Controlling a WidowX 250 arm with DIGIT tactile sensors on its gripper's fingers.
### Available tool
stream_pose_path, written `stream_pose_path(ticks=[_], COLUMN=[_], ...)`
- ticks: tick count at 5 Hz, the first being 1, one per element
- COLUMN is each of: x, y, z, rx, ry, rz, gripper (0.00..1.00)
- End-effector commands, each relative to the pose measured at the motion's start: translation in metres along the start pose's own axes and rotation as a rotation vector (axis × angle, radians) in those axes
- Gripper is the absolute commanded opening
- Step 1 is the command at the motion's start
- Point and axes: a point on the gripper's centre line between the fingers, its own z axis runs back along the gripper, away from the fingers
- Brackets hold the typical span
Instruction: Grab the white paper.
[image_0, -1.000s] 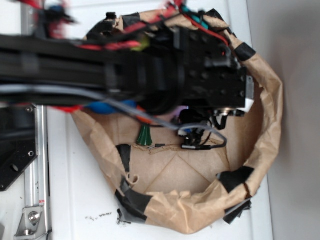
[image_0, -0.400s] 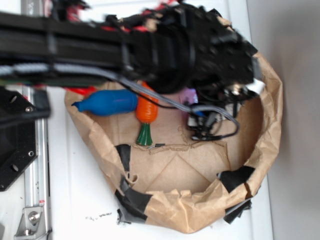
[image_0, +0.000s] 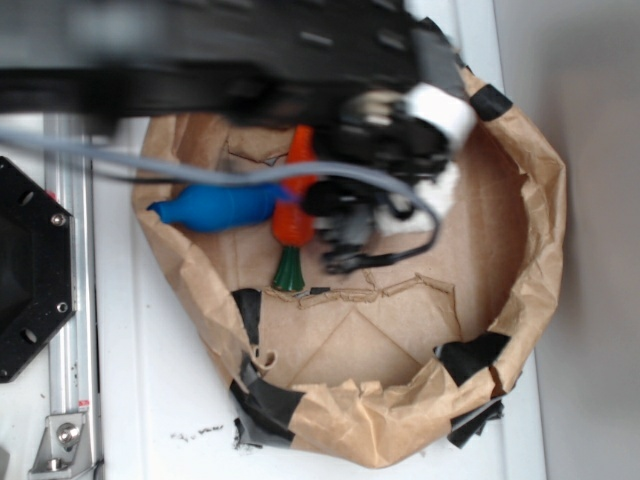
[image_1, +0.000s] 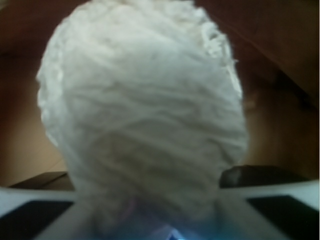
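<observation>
The white paper (image_1: 145, 110), a crumpled ball, fills most of the wrist view. It sits between my gripper's (image_1: 155, 175) dark fingers (image_1: 265, 176), which press against both of its sides. In the exterior view my gripper (image_0: 385, 215) hangs under the blurred black arm, inside the brown paper ring. A patch of the white paper (image_0: 432, 192) shows at the gripper's right side. The rest of the ball is hidden by the gripper and its cables. The gripper is just right of the orange toy carrot (image_0: 297, 210).
A blue toy (image_0: 215, 207) lies left of the carrot. The brown paper wall (image_0: 540, 230), patched with black tape (image_0: 470, 355), rings the cardboard floor (image_0: 360, 340). A black plate (image_0: 25, 270) and a metal rail (image_0: 75, 330) stand at the left.
The arm has swung up and to the left, uncovering the carrot and the blue toy. The gripper has shifted left towards the carrot, and the white paper now shows at its side.
</observation>
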Motion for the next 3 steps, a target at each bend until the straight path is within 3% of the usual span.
stream_pose_path(ticks=[1, 2, 3], x=[-0.016, -0.014, -0.014], y=[-0.023, -0.034, -0.031], z=[0.042, 0.043, 0.035], rx=[-0.043, -0.008, 0.037], ry=[-0.077, -0.005, 0.022], rz=[0.054, 0.095, 0.098], gripper=[0.00, 0.00, 0.00])
